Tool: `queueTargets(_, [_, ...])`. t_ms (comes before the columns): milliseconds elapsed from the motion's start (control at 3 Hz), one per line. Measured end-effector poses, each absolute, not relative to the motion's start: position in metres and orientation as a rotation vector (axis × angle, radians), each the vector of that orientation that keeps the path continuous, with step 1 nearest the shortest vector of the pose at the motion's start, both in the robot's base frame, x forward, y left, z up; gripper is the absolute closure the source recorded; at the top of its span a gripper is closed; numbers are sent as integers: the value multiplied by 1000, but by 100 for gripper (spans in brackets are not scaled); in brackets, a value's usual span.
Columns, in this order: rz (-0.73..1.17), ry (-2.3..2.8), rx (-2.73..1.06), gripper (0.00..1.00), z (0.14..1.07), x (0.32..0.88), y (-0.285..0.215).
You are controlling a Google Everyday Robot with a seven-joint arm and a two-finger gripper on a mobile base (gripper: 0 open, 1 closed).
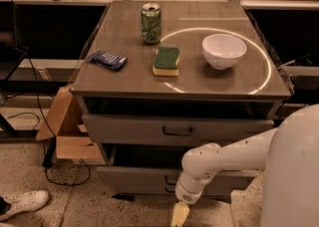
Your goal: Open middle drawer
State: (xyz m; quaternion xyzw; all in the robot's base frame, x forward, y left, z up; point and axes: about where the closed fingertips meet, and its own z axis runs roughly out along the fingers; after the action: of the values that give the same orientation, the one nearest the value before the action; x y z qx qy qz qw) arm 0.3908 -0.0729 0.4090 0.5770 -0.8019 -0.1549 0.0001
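The gripper (179, 214) hangs low near the floor, just in front of the cabinet's lower fronts; whether it is wide or narrow cannot be told. Just above it is the middle drawer (134, 178), under the wider top drawer (124, 129) and the desk (124, 84). Being grey metal, it is probably stiff and fairly heavy. Its small dark loop handle (171, 178) looks like the place to hook.

Smooth white rounded arm (224, 154) and body shell (294, 171), with a pale yellowish end effector (179, 214) near the floor (75, 206).
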Motion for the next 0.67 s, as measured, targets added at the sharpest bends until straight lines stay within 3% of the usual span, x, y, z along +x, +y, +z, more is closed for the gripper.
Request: queueTargets(667, [-495,-2499,1812,0,404,387,-71])
